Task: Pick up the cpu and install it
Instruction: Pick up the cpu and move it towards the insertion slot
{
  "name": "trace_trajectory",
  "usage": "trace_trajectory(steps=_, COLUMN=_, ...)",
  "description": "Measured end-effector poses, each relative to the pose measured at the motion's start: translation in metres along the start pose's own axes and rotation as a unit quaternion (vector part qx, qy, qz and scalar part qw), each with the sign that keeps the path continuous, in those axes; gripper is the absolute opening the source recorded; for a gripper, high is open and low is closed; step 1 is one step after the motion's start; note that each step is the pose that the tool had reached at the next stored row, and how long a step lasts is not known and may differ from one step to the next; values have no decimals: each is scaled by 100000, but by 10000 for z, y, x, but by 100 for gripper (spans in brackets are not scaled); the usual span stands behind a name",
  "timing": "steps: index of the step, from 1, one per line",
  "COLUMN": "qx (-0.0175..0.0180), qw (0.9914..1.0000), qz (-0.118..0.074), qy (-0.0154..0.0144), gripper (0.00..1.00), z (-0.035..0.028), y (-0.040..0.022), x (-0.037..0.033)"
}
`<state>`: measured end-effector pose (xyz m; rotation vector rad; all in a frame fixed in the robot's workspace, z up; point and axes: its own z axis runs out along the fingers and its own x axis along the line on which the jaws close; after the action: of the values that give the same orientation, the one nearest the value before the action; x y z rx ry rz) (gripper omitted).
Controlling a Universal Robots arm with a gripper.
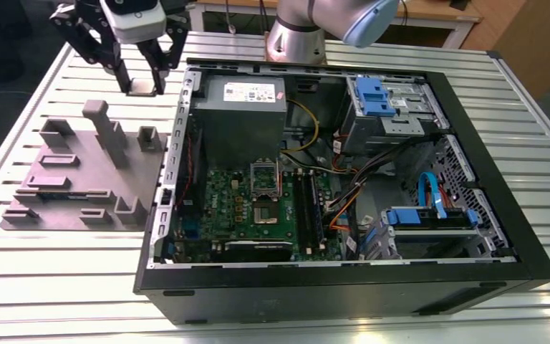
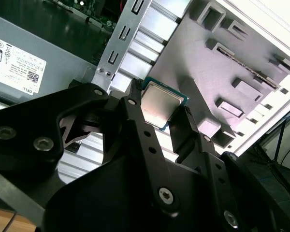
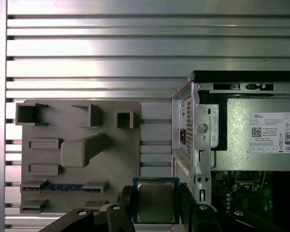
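Silvery metal lid on a green board rim: that is the cpu (image 1: 142,89).

Exterior view. I read the cpu as a small pale square pinched at the tips of the gripper (image 1: 143,83). It hangs in the air above the slatted table (image 1: 46,265), near one end of the grey plastic block (image 1: 84,179) and beside the wall of the open computer case (image 1: 351,283). The socket (image 1: 266,188) on the motherboard (image 1: 223,215) lies well apart from it, inside the case. I cannot tell the socket's state from here.

Second wrist view. The cpu (image 2: 162,102) is clamped between 2 black fingers (image 2: 141,130), 1 on each of 2 opposite edges. Its lid faces the camera, with the block behind it.

First wrist view. The cpu (image 3: 155,200) sits square in the grasp, over the strip of table between the block (image 3: 82,150) and the case, with the power supply (image 3: 261,140) off to one side.

Handling, my judgement:
- The part is very light, thin and stiff, so little force is needed.
- The lid looks smooth, so it could slip or twist if held loosely.
- The underside contacts are likely delicate and the corners chip easily.
- The present hold on the 2 opposite board edges, faces untouched, looks right.
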<state>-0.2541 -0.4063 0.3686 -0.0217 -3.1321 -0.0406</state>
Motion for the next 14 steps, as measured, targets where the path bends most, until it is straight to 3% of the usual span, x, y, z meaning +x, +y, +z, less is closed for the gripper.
trace_trajectory(steps=14, qx=5, qw=100000, qz=3, qy=5, gripper=47, z=15, y=1, x=-127)
